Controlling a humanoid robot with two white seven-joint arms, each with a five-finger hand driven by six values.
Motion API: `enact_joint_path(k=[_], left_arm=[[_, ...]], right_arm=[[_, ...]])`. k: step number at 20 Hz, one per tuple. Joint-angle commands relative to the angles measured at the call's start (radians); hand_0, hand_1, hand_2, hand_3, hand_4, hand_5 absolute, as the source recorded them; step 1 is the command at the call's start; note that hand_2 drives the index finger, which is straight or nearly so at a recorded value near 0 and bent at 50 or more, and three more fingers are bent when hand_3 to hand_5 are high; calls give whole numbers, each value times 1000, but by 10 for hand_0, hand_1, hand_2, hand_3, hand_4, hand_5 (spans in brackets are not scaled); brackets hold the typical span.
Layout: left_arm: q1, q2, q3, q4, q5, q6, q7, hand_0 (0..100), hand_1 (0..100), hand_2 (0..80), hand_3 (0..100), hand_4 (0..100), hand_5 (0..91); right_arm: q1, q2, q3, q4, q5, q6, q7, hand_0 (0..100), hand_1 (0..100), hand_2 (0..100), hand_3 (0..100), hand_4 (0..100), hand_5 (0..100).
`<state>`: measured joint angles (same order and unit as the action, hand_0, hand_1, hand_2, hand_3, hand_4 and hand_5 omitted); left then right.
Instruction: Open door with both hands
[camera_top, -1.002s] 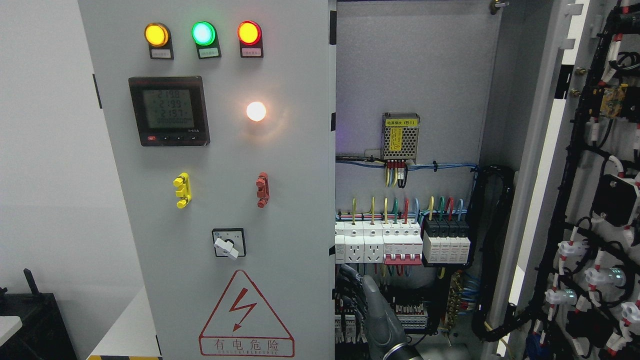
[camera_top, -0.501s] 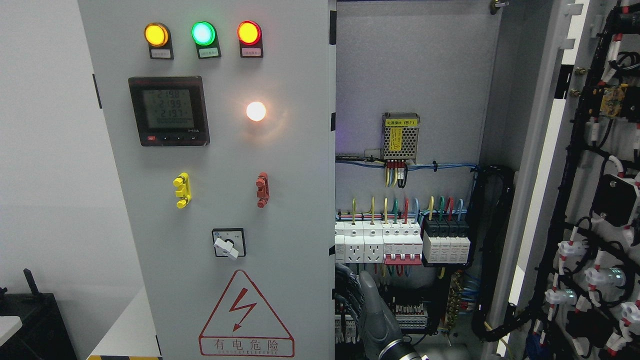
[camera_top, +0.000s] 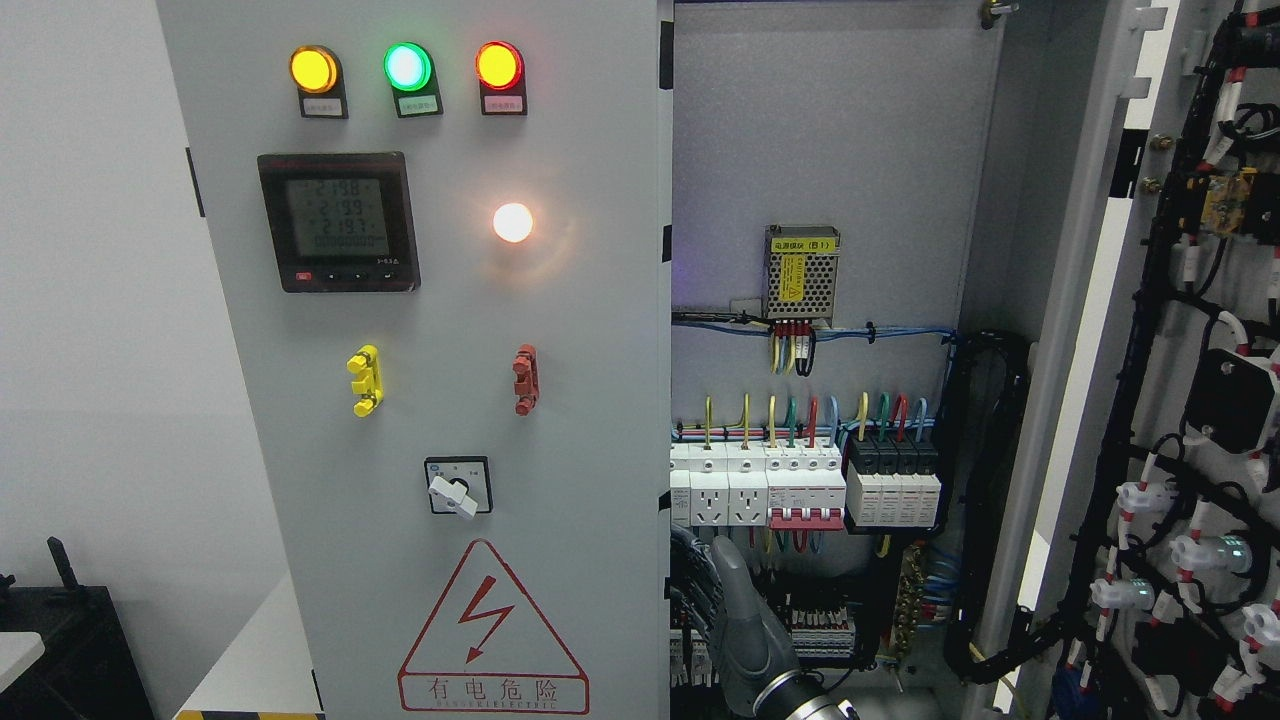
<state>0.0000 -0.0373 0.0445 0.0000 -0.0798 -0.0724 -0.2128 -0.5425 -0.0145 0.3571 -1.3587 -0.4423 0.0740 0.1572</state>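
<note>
The grey cabinet's left door (camera_top: 450, 330) faces me with three lamps, a meter, a rotary switch and a red warning triangle. The right door (camera_top: 1180, 400) is swung wide open to the right, its wired inner side showing. My right hand (camera_top: 715, 600), dark grey, rises from the bottom edge just right of the middle. It sits inside the opening, close against the left door's free edge (camera_top: 664, 560), just below the breakers (camera_top: 800, 490). Whether it grips that edge is hidden against the dark wiring. The left arm is out of the picture.
Inside the cabinet are a small power supply (camera_top: 801, 273), coloured wires and a black cable bundle (camera_top: 990, 500) along the right wall. A white wall is to the left, with a dark object (camera_top: 60, 630) at the lower left.
My right hand has shifted a little left, closer to the left door's free edge. The doors have not visibly moved.
</note>
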Motion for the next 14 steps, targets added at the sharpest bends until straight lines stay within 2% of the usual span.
enact_joint_path(k=[1, 8, 10, 14], left_arm=[[29, -1, -2, -32, 0, 0, 0, 0, 0, 0, 0, 43, 0], [29, -1, 0, -32, 0, 0, 0, 0, 0, 0, 0, 43, 0], [29, -1, 0, -32, 0, 0, 0, 0, 0, 0, 0, 43, 0], [29, -1, 0, -32, 0, 0, 0, 0, 0, 0, 0, 43, 0]], right_arm=[[-7, -39, 8, 15, -36, 16, 11, 0, 0, 0, 0, 0, 0], [-33, -59, 8, 29, -38, 16, 21, 0, 0, 0, 0, 0, 0], [-34, -58, 10, 32, -38, 16, 50, 0, 0, 0, 0, 0, 0], [-34, -59, 10, 39, -38, 18, 59, 0, 0, 0, 0, 0, 0]])
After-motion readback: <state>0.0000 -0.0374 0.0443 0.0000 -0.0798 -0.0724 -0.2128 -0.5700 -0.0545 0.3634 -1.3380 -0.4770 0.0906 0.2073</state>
